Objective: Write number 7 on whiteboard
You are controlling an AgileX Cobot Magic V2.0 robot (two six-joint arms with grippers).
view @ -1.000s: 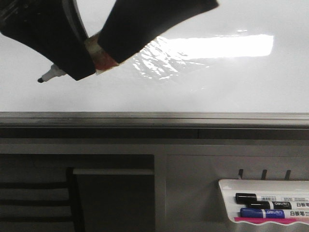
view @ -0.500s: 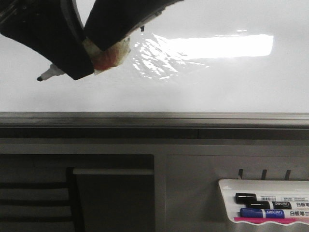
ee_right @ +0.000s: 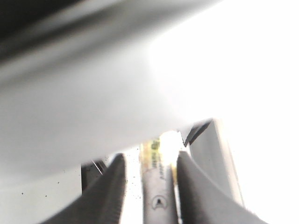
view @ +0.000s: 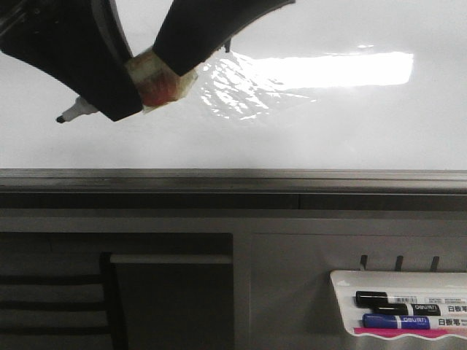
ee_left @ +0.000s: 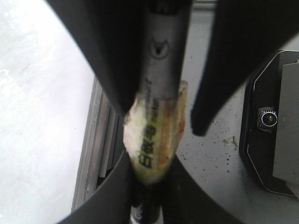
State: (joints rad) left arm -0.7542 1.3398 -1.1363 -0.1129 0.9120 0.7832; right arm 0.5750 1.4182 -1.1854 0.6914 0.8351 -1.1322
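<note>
Whiteboard (view: 306,131) fills the upper half of the front view, glossy and blank, and we find no stroke of the number 7 on it. Both our pincers meet on one marker (view: 149,82) in front of the board's left part. In the left wrist view the marker's barrel runs between two pairs of dark fingers, one pair on the white barrel and the other closed around its taped, yellowish middle; which pair belongs to which arm we cannot settle from that view. The right pincer (ee_right: 147,177) shows its fingers narrow, on either side of the barrel but not yet pressed to it. The left pincer (view: 124,87) looks clamped on the marker, whose uncapped tip (view: 62,119) pokes out to the left.

We judge the risk to be in the handover: if one pincer lets go before the other grips firmly, the marker may twist or drop. A tilted tip would skid on the glossy surface and leave a broken bar. Spare markers (view: 398,310) lie in the tray (view: 343,281) below
</note>
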